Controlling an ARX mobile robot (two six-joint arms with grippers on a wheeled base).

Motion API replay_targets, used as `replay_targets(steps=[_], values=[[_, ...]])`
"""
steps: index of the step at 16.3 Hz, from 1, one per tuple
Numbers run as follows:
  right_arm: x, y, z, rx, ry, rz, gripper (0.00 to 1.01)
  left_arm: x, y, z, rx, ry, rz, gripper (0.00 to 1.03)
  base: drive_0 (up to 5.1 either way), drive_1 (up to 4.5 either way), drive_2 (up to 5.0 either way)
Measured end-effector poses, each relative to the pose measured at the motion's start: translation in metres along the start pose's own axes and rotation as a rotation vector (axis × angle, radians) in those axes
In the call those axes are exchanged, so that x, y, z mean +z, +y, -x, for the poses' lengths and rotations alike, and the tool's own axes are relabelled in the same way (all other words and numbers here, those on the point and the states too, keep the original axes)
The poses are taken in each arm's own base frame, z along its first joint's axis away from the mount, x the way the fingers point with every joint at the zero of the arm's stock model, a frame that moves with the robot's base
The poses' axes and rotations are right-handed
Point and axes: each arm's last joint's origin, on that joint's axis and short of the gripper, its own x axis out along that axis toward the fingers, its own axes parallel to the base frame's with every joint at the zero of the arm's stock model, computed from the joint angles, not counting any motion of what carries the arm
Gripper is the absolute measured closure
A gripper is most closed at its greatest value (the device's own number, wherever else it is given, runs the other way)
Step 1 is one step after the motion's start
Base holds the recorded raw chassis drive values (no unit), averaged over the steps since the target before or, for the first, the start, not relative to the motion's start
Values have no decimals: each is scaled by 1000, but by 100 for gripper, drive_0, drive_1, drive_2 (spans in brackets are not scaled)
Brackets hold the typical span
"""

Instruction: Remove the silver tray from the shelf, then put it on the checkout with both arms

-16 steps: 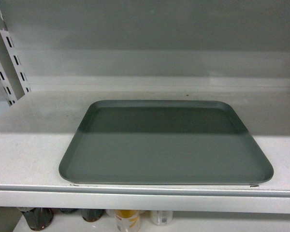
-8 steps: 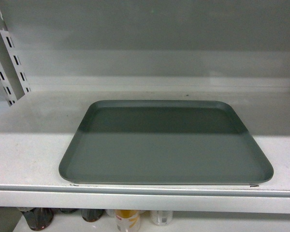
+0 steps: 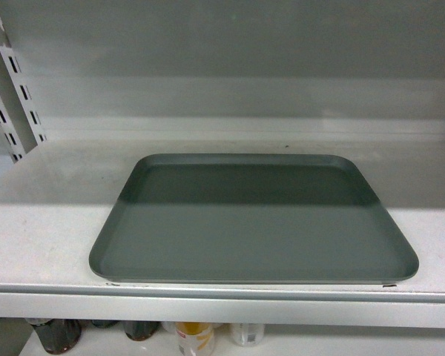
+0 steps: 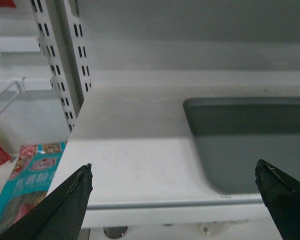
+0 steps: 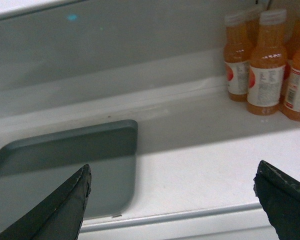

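The left gripper (image 4: 172, 182) has its fingers (image 4: 70, 200) spread wide apart, holding nothing, just in front of the shelf (image 4: 135, 160) edge. The tray (image 4: 250, 145) lies ahead and to the right, between the fingers only at its left end, not touching them. The right gripper (image 5: 172, 190) is also wide open and empty; the tray (image 5: 65, 170) sits ahead toward its left finger (image 5: 65, 205). In the head view the tray (image 3: 252, 222) lies flat on the shelf (image 3: 44, 237), long axis running left to right, front rim near the edge. Orange bottles (image 5: 262, 65) stand well to the right.
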Motion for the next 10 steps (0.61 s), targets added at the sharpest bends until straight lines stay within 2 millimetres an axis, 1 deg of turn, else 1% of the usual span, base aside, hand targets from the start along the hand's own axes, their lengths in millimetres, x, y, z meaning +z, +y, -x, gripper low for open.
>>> replay_targets(steps=[1,2,4,5,6,7,8,10], values=[[4,2,-6,19,-8,-5,3,4,0,-8,-15,-14,-2,5,14,220,-192],[5,3,-15,38,-10,-8,3,4,1,-17,-35,-6,-2,5,14,220,-192],[2,4,-31,62,5,-5,3,1,1,-36,-60,11,-3,5,0,0,0],[0,5,-42,76,15,9,3,-1,1,-48,-73,18,-6,5,0,0,0],[-5,6,-59,86,33,29,3,-3,-2,-66,-97,27,-13,5,0,0,0],[-12,8,-74,103,54,46,3,-7,-5,-79,-119,38,-31,5,0,0,0],[-20,8,-88,111,80,57,3,-14,-10,-95,-151,61,-40,5,0,0,0],[-33,8,-110,115,119,73,3,-22,-17,-118,-170,84,-54,5,0,0,0]])
